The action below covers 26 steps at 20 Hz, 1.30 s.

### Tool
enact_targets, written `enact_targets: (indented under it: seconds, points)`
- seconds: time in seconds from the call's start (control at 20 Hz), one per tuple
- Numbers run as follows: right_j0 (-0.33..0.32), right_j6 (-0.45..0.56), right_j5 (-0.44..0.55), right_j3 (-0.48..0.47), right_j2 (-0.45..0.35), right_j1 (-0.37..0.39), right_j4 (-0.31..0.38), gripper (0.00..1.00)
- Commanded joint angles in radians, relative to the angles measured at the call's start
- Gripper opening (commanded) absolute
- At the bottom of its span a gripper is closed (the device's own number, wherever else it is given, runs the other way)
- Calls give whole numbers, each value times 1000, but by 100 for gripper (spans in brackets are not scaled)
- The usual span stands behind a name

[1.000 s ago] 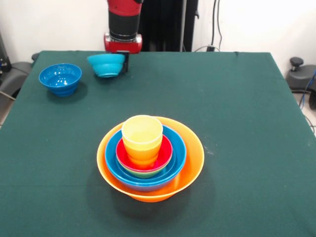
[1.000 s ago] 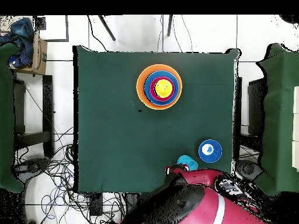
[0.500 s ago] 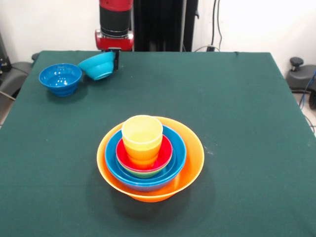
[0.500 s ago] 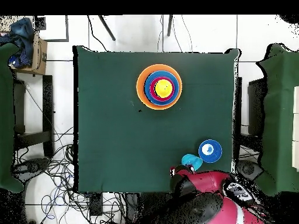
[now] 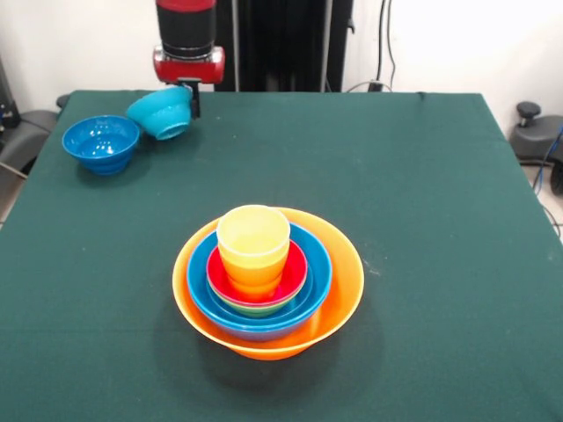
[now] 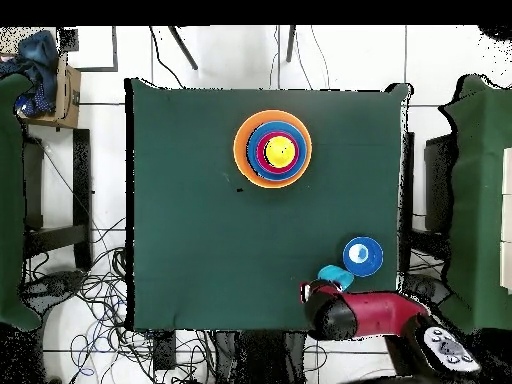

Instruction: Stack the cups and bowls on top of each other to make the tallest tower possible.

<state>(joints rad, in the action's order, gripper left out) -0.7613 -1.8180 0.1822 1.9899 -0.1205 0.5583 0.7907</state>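
The tower (image 5: pixel 267 286) stands near the table's centre in the front view. Its base is the large orange bowl (image 5: pixel 339 290); nested inside are a blue bowl (image 5: pixel 314 268), a green bowl of which only a rim sliver shows, and a red bowl (image 5: pixel 294 272). A yellow cup (image 5: pixel 253 239) sits on top, apparently inside an orange cup beneath it. In the overhead view the tower (image 6: pixel 273 149) lies toward 12 o'clock on the table (image 6: pixel 190 200).

Two bowls are not yet stacked. The light-blue bowl (image 5: pixel 161 112) is at 11 o'clock from the tower, tilted with its mouth facing 11 o'clock, and appears raised off the cloth. The gripper (image 5: pixel 188 88) is clamped on this bowl's rim at its 3 o'clock side. The dark-blue bowl (image 5: pixel 100 143) rests upright on the table, just beside the light-blue bowl at its 8 o'clock; the two look close to touching.

Judgement: the task is mostly complete. Remaining steps are placing the held light-blue bowl and then the dark-blue bowl on the tower.
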Motion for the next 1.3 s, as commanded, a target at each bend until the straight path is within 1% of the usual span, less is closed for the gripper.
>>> enact_targets:
  seconds: [0.05, 0.1, 0.2, 0.55, 0.7, 0.9, 1.1, 1.25, 1.3]
  points:
    - [-76, 226, 242, 62, -308, 141, -92, 0]
    - [-92, 235, 262, 74, -334, 169, -108, 0]
    - [-116, 242, 287, 88, -371, 201, -124, 0]
    - [-163, 244, 360, 117, -450, 261, -141, 0]
    - [-196, 264, 391, 130, -505, 304, -164, 0]
    - [-240, 248, 428, 123, -583, 343, -230, 0]
    - [-260, 224, 467, 103, -635, 373, -287, 0]
    - [-267, 200, 477, 89, -662, 392, -316, 0]
    - [-270, 192, 487, 78, -676, 399, -337, 0]
